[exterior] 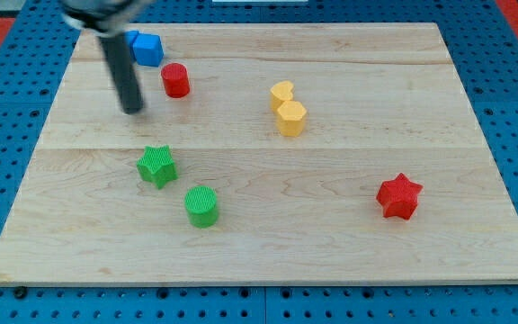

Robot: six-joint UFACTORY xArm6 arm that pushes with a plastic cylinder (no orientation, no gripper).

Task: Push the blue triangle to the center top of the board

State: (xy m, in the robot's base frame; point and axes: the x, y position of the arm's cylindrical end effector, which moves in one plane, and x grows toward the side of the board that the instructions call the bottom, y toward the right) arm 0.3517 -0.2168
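The blue block (147, 48), partly hidden by the rod so its shape is hard to make out, sits near the top left of the wooden board (349, 234). My tip (133, 110) rests on the board below and slightly left of the blue block, apart from it. A red cylinder (175, 80) stands just right of the rod, below and right of the blue block.
A green star (157, 166) and a green cylinder (201, 206) lie at lower left. A yellow heart (281, 92) touches a yellow hexagon (290, 118) near the middle top. A red star (397, 196) sits at lower right.
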